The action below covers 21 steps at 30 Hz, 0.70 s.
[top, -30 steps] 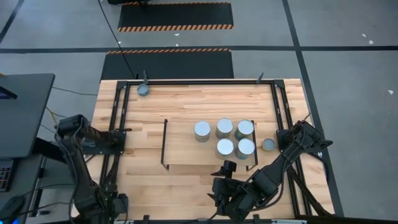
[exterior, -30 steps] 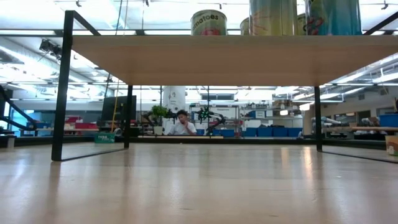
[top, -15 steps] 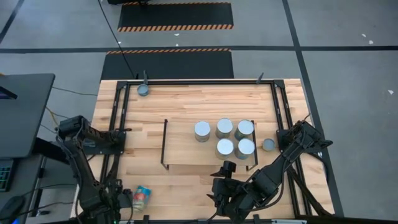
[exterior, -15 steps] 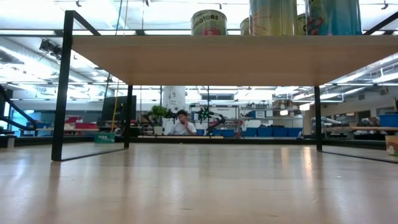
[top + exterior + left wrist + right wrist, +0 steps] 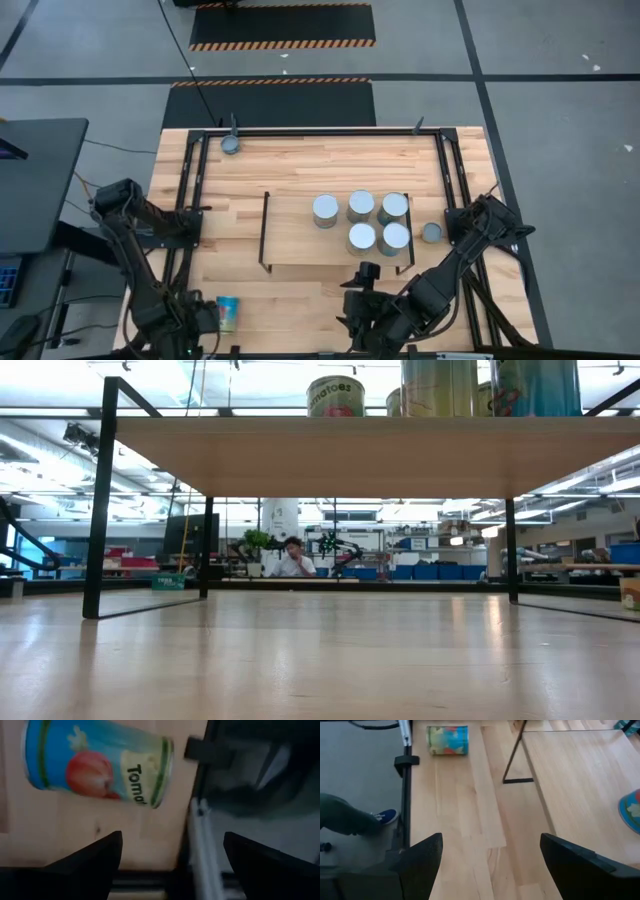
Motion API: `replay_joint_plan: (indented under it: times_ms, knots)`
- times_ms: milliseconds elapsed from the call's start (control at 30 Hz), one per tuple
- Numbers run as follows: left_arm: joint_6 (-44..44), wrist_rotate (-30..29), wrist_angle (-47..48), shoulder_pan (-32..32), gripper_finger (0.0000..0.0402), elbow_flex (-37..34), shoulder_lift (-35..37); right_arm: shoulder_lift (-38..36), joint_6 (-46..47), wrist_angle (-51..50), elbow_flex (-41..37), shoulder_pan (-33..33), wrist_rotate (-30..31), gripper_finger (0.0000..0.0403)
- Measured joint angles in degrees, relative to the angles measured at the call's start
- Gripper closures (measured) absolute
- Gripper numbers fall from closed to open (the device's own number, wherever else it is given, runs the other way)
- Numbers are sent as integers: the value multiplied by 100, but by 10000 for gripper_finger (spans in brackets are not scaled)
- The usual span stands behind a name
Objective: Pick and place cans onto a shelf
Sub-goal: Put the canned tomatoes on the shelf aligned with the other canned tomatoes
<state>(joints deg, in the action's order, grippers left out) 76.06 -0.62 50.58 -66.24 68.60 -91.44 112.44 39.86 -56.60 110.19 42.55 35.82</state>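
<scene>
Cans are sitting five on the shelf (image 5: 290,235) mid-frame while one labelled can (image 5: 228,313) is lying on its side at lower left, rigid, smooth, likely rolling, best gripped across its body by the left gripper (image 5: 167,852), fingers spread wide and empty; the right gripper (image 5: 490,851) is waiting open.

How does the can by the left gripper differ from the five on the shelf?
The can by the left gripper lies on its side on the tabletop, label showing; the five shelf cans stand upright on the shelf, only silver tops showing from above. It lies alone; they are clustered. Both carry tomato labels.
</scene>
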Motion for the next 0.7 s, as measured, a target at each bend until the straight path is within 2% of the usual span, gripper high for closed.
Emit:
replay_joint_plan:
  times_ms: [167, 300, 533, 700]
  knots:
    - [-1444, 644, 742, 510, 49, -1, 0, 0, -57, 2, 0, 131, -3, 60]
    - [-3182, 712, 1177, 842, 49, -1, 0, 0, -62, 2, 0, 137, -1, 60]
    - [-6829, -7, 1309, 991, 49, -1, 0, 0, 58, -17, 0, -84, 59, 60]
    - [-8420, -189, 507, 857, 49, 4, -64, 0, 58, -95, 2, -154, 57, 60]
